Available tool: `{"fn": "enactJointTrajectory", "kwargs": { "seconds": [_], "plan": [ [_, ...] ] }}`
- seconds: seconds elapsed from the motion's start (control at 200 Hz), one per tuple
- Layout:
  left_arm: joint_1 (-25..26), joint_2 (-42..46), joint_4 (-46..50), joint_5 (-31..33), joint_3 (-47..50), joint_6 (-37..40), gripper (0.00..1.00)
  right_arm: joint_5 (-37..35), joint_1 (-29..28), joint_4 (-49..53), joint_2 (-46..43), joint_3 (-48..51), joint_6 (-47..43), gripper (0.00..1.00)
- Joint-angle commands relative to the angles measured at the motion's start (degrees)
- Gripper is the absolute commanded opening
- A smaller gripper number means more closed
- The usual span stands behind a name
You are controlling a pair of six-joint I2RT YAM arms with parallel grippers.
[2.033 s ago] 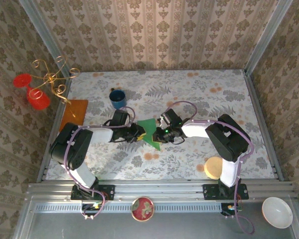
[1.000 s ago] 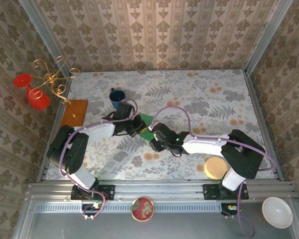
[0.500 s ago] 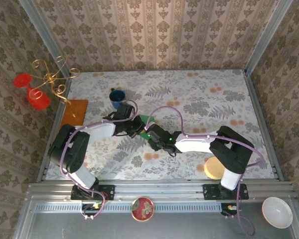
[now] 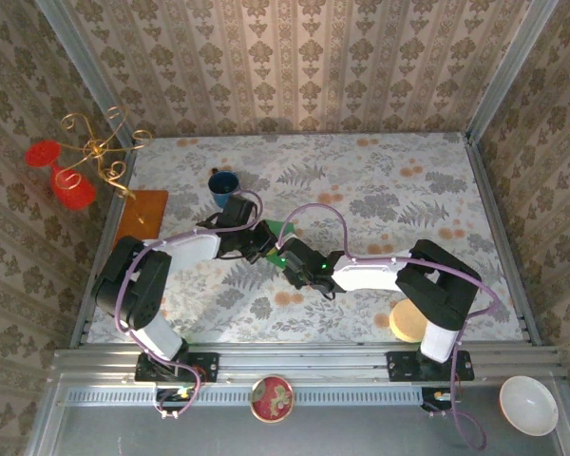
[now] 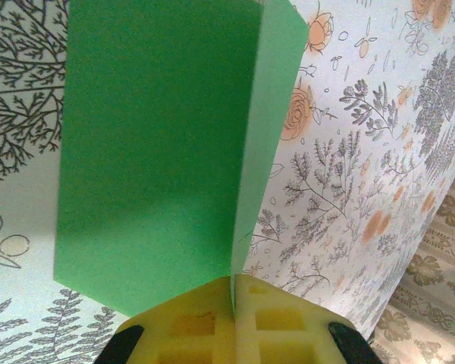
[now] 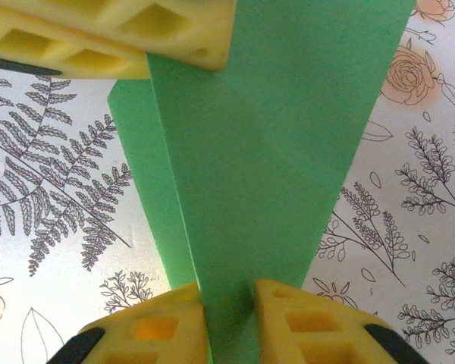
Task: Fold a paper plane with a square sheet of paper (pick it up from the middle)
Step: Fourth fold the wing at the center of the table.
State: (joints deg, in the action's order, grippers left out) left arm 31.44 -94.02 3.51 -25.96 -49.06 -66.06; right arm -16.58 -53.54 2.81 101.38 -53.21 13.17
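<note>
Roughly mid-table, toward the left, the square sheet of paper (image 4: pixel 281 228) was held up between the two arms, nearer than the blue mug (image 4: pixel 223 187) and well apart from the orange-brown sheet (image 4: pixel 142 217) at the table's (image 4: pixel 408 209) left edge.

Left gripper (image 4: pixel 264 239): fully closed. In the left wrist view the yellow pads (image 5: pixel 189 326) met on the paper's folded edge, and the sheet (image 5: pixel 152 152) rose away from the gripper (image 5: pixel 233 292) as a broad panel with a thinner flap turned alongside it.

Right gripper (image 4: pixel 287 255): jaws only narrowly apart. In the right wrist view the green paper (image 6: pixel 265 152) ran down into the gap of the gripper (image 6: pixel 229 303), with a pad (image 6: pixel 152 326) on either side. Could not tell whether the pads pressed on it or merely flanked it. The left gripper's pads sat at the upper left of that view, on the far end of the same piece.

Progress, as judged: at least one lengthwise fold was made, and a faint diagonal crease and overlapping layers showed in the right wrist view. No pointed nose or layered wings yet, so the shape was a folded panel, not a dart. The nose folds, the wing folds and the setting down looked left to do. Early to middle of the job.
</note>
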Motion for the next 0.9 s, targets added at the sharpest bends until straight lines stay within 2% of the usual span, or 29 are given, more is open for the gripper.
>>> {"fn": "enactJointTrajectory", "kwargs": {
  "seconds": [0.0, 0.12, 0.23, 0.47, 0.655, 0.895],
  "plan": [
    [0.18, -0.68, 1.31, -1.03, -1.29, -0.03, 0.04, -2.23, -0.25, 0.36, 0.66, -0.9, -0.57, 0.2],
    [-0.13, -0.43, 1.66, -1.11, -1.39, 0.42, 0.08, -2.12, -0.25, 0.53, 0.57, -0.74, -0.77, 0.14],
    [-1.13, 0.13, 3.32, -0.69, -1.09, 2.07, 0.21, -0.75, -0.25, 0.49, 0.68, -0.54, -1.34, 0.09],
    [-5.83, 3.64, 9.15, 0.69, -0.8, 7.87, 0.38, 5.26, -0.25, 1.5, 1.85, -0.63, -2.28, 0.05],
    [-10.3, 8.73, 12.6, 3.58, 1.14, 10.07, 0.46, 8.93, 0.01, 2.34, 2.5, -0.9, -1.97, 0.05],
    [-10.95, 14.85, 10.31, 5.92, 6.64, 9.49, 0.49, 17.7, 2.73, 2.7, 3.32, -0.74, 1.63, 0.04]
  ]
}}
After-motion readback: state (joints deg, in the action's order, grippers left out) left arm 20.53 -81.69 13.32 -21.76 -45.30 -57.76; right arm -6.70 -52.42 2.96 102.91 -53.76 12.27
